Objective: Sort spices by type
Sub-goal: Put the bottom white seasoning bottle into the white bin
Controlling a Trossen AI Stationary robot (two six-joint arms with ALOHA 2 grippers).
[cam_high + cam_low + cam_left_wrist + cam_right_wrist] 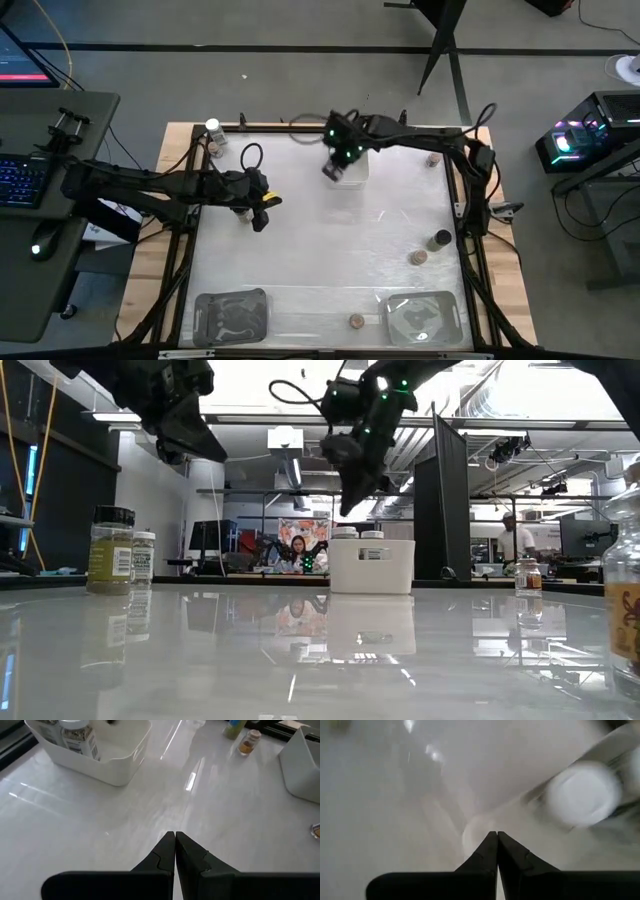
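Right claw (333,170) hangs closed and empty over the white tray (356,166) near the desk's 12 o'clock edge; its wrist view shows the two dark fingers (490,851) pressed together above a white-topped jar (583,793) inside that tray. Left claw (262,214), also closed and holding nothing, hovers toward 10 o'clock above bare desk (320,250), fingertips meeting in its own wrist view (174,840).

The low view alone shows two white-topped jars (358,534) standing upright in the white tray, and both claws well above the surface. It also shows a black-topped jar (111,549) and, behind it at the far edge, a smaller white-topped one (143,556), and a small jar of orange spice (527,575) on the other side of the tray.

The high view alone gives the spread: a white-topped jar (213,128) at the 11 o'clock corner, a brown-topped jar (432,158) at 1 o'clock, a black-topped jar (441,239) and a brown-topped one (417,257) near 4 o'clock, another brown-topped jar (355,321) at 6 o'clock between two clear trays (231,317).

Beyond the desk, people (297,550) appear in the room. The right arm (420,138) crosses above the 1 o'clock corner.
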